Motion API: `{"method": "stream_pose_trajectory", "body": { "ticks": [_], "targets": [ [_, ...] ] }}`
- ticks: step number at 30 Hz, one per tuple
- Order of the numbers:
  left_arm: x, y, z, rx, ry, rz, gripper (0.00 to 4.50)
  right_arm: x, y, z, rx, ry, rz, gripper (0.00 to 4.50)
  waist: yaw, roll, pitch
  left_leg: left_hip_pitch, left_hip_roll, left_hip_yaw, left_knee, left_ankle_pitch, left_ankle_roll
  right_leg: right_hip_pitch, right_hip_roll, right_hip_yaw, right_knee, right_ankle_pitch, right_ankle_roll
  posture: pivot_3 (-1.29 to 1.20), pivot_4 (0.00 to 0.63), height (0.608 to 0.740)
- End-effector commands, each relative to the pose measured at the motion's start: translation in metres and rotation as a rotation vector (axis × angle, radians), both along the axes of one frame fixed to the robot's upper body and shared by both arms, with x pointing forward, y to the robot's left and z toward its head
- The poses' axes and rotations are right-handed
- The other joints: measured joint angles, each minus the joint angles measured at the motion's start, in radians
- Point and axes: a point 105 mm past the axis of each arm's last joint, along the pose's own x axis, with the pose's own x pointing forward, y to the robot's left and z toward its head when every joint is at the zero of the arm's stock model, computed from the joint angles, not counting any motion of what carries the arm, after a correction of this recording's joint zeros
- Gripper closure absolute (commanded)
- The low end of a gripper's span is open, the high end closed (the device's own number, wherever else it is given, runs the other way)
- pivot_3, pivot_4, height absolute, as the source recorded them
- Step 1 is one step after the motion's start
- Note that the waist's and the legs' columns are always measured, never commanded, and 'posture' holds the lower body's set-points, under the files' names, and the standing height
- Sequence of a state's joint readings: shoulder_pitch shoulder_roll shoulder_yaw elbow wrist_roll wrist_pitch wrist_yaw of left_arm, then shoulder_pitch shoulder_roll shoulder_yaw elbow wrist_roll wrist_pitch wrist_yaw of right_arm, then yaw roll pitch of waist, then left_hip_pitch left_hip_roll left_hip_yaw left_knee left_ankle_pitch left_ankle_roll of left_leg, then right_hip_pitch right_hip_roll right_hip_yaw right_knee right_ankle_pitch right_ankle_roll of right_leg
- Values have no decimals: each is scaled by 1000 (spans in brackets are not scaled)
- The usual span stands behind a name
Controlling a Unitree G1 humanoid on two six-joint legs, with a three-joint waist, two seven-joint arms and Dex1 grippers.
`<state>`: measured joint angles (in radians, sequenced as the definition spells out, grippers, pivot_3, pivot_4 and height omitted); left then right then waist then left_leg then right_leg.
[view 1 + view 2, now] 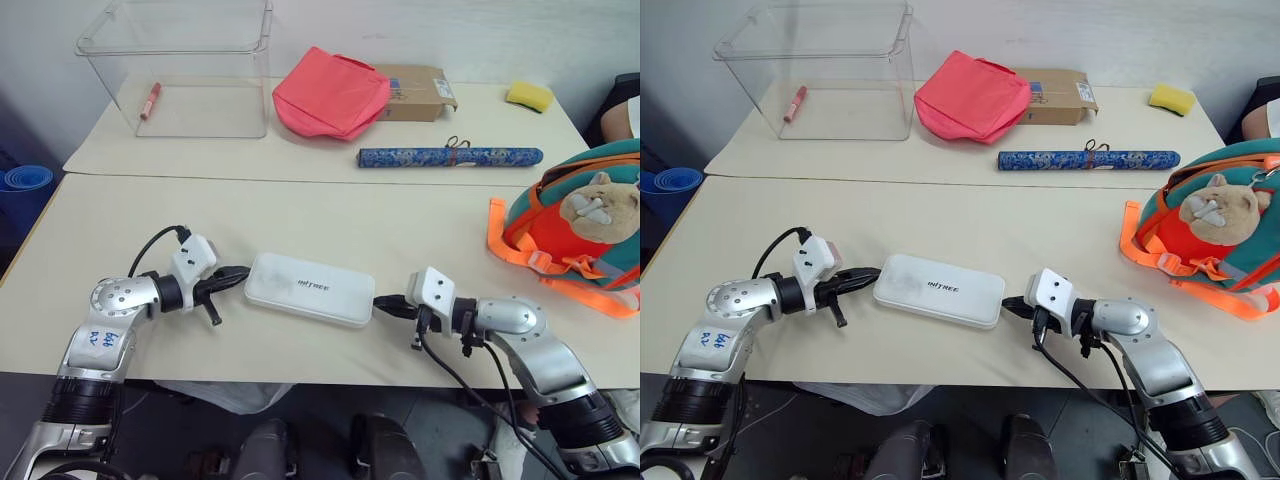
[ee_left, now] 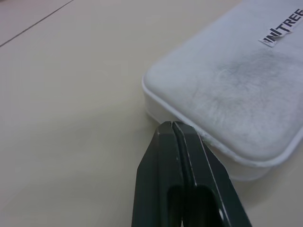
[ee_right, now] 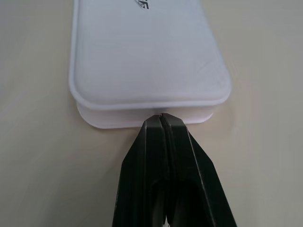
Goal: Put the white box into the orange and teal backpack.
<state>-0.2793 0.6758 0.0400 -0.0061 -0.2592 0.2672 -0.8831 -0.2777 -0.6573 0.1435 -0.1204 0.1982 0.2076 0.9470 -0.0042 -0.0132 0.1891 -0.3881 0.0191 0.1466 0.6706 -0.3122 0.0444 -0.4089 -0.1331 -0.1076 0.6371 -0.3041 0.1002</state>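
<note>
The white box [image 1: 309, 289] lies flat on the near table, its grey lettering up. My left gripper [image 1: 243, 272] is shut, its tips pressed against the box's left end [image 2: 156, 106]. My right gripper [image 1: 383, 304] is also shut, tips touching the box's right end [image 3: 151, 113]. Nothing is between either pair of fingers. The orange and teal backpack [image 1: 585, 225] sits at the table's far right, a beige plush head on its front and orange straps trailing toward the box.
On the far table stand a clear plastic bin [image 1: 180, 70] holding a red marker [image 1: 150, 100], a pink-red fabric bag [image 1: 332, 92], a brown cardboard box [image 1: 418, 92], a yellow sponge [image 1: 529, 95] and a blue patterned roll [image 1: 450, 157].
</note>
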Motion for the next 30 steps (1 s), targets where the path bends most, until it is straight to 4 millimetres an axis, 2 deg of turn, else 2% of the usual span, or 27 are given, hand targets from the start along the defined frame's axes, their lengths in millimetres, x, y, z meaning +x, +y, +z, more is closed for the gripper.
{"method": "stream_pose_trajectory", "body": {
  "ticks": [1, 5, 7, 9, 10, 11, 13, 16, 18, 23, 26, 30],
  "targets": [
    [-15, -23, 10, -51, -10, -115, 4469, 10, -9, 22, 1, -74, -12, 4500, 0, 0, 0, 0, 0, 0, 0, 0, 0, 0, 0, 0, 0, 0, 0, 0, 150, 740],
    [-20, -19, 9, -46, -4, -75, 4469, 15, -28, 21, -60, -84, -40, 4500, 0, 0, 0, 0, 0, 0, 0, 0, 0, 0, 0, 1, 0, 0, 0, 0, 150, 740],
    [-18, 2, 9, -53, 53, 23, 4469, 17, -41, 18, -94, -86, -63, 4500, 0, 0, 0, 0, 0, 0, 0, 0, 0, 0, 0, 1, 0, 0, 0, 0, 150, 740],
    [-16, 22, 10, -104, 152, 132, 4088, 16, -50, 16, -112, -80, -73, 4500, -1, 0, 0, 0, 1, 0, 1, 0, 0, 0, 0, 1, -1, 0, 0, 0, 150, 740],
    [-16, 26, 11, -137, 190, 160, 3874, 15, -52, 15, -114, -79, -74, 4500, -1, 0, 0, 0, 1, 0, 1, 0, 0, 0, 0, 1, -1, 0, 0, 0, 150, 740],
    [-18, 30, 13, -189, 302, 200, 3505, 14, -54, 14, -120, -72, -70, 4500, -1, 0, 0, 0, 1, -1, 1, 0, 0, 0, 0, 1, -1, 0, 0, 0, 150, 740],
    [-24, 26, 19, -298, 498, 210, 3053, 14, -55, 11, -134, -68, -59, 4500, 0, -1, 0, 0, 1, -1, 1, 0, 0, 1, 0, 1, 0, 0, 0, 0, 150, 740],
    [-33, 12, 28, -413, 756, 172, 2101, 16, -52, 10, -141, -77, -42, 4500, 1, -1, 0, -2, 1, -3, 5, 0, 0, 2, 0, 3, 1, 0, 0, 0, 150, 740],
    [-40, 2, 21, -421, 937, 149, 1484, 21, -43, 10, -145, -95, -14, 4500, 0, -1, 0, -3, 1, -5, 8, 0, 0, 2, 1, 3, 3, 0, 0, 0, 150, 740],
    [-23, 0, 4, -503, 1073, 227, 17, 26, -28, 9, -161, -109, 43, 4500, -6, -1, 0, -1, 2, -4, 8, -1, -2, 2, 2, 4, 6, -1, -1, 0, 150, 740],
    [-18, -4, -5, -495, 1141, 257, 17, 28, -22, 8, -160, -109, 58, 4500, -2, -1, 0, -1, 3, -5, 10, -1, -3, 2, 2, 4, 7, -2, -2, 0, 150, 740],
    [-14, -19, -5, -527, 1178, 228, 17, 30, -19, 5, -162, -108, 68, 4500, 5, -1, 0, 1, 1, -7, 11, -1, -3, 4, 0, 4, 6, -2, -3, 0, 150, 740]
  ]
}}
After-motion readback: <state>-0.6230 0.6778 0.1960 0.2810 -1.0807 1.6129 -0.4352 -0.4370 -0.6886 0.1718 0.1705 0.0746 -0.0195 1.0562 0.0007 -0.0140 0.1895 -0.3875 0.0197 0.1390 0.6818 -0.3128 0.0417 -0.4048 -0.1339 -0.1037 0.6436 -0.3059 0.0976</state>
